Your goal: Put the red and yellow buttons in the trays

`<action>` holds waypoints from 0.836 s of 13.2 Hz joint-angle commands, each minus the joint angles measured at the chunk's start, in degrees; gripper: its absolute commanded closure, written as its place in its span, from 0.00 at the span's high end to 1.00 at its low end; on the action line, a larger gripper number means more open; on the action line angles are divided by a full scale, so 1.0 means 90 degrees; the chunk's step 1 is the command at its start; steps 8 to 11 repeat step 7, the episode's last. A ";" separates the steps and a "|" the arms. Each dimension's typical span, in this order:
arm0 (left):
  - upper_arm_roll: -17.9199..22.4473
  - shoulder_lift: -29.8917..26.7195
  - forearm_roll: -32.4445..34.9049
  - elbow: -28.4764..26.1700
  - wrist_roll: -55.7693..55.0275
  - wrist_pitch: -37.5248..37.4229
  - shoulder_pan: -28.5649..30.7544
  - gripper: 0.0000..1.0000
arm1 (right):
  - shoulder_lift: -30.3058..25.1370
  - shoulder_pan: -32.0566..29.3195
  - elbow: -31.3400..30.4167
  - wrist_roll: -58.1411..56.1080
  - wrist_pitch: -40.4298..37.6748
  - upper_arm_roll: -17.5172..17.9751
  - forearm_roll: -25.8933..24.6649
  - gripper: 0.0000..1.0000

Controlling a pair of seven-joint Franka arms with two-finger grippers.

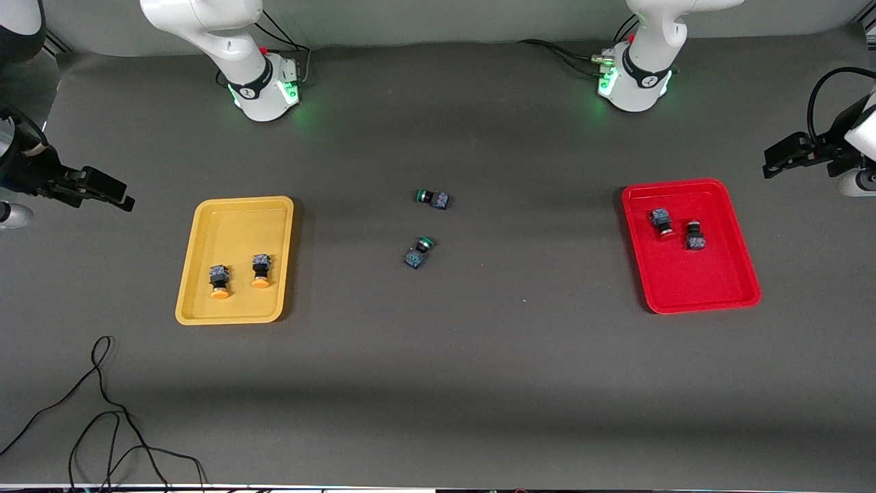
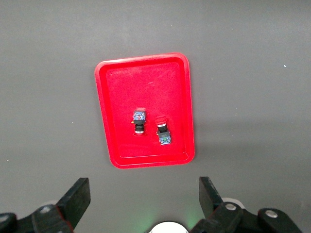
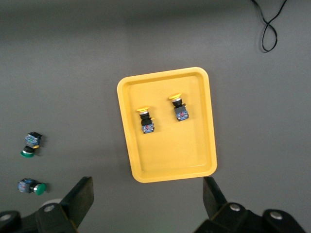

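Two yellow-capped buttons lie on their sides in the yellow tray, toward the right arm's end of the table. Two red-capped buttons lie in the red tray, toward the left arm's end. My left gripper hangs high and open over bare table beside the red tray, holding nothing. My right gripper hangs high and open over bare table beside the yellow tray, also with nothing in it. In the front view, the left gripper and the right gripper each show at an edge.
Two green-capped buttons lie on the grey mat mid-table between the trays. A loose black cable curls on the mat, nearer to the front camera than the yellow tray. The arm bases stand along the table's back edge.
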 commanded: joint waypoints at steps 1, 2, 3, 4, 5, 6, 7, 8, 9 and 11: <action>0.0012 0.0032 0.0078 0.0130 -0.0032 -0.0013 -0.0074 1.00 | -0.0111 -0.0021 -0.0060 -0.0360 -0.0065 0.0020 -0.0167 1.00; 0.0012 0.0032 0.0078 0.0140 -0.0013 -0.0004 -0.0074 1.00 | -0.0130 -0.0011 -0.0060 -0.0351 -0.0065 0.0020 -0.0167 1.00; 0.0012 0.0041 0.0078 0.0149 -0.0003 0.0025 -0.0093 1.00 | -0.0130 -0.0020 -0.0060 -0.0350 -0.0065 0.0020 -0.0167 1.00; 0.0012 0.0042 0.0078 0.0150 0.0036 0.0026 -0.0103 1.00 | -0.0140 -0.0011 -0.0080 -0.0350 -0.0074 0.0020 -0.0167 1.00; 0.0012 0.0042 0.0078 0.0150 0.0046 0.0026 -0.0103 1.00 | -0.0140 -0.0020 -0.0060 -0.0350 -0.0065 0.0020 -0.0167 1.00; 0.0002 0.0042 0.0078 0.0150 0.0046 0.0026 -0.0103 1.00 | -0.0140 -0.0021 -0.0070 -0.0350 -0.0074 0.0020 -0.0167 1.00; 0.0012 0.0042 0.0068 0.0150 0.0056 0.0016 -0.0093 1.00 | -0.0140 -0.0021 -0.0060 -0.0350 -0.0065 0.0020 -0.0167 1.00; 0.0012 0.0042 0.0068 0.0150 0.0056 0.0016 -0.0093 1.00 | -0.0140 -0.0021 -0.0060 -0.0350 -0.0065 0.0020 -0.0167 1.00; 0.0012 0.0042 0.0068 0.0150 0.0056 0.0016 -0.0093 1.00 | -0.0140 -0.0021 -0.0060 -0.0350 -0.0065 0.0020 -0.0167 1.00; 0.0012 0.0042 0.0068 0.0150 0.0056 0.0016 -0.0093 1.00 | -0.0140 -0.0021 -0.0060 -0.0350 -0.0065 0.0020 -0.0167 1.00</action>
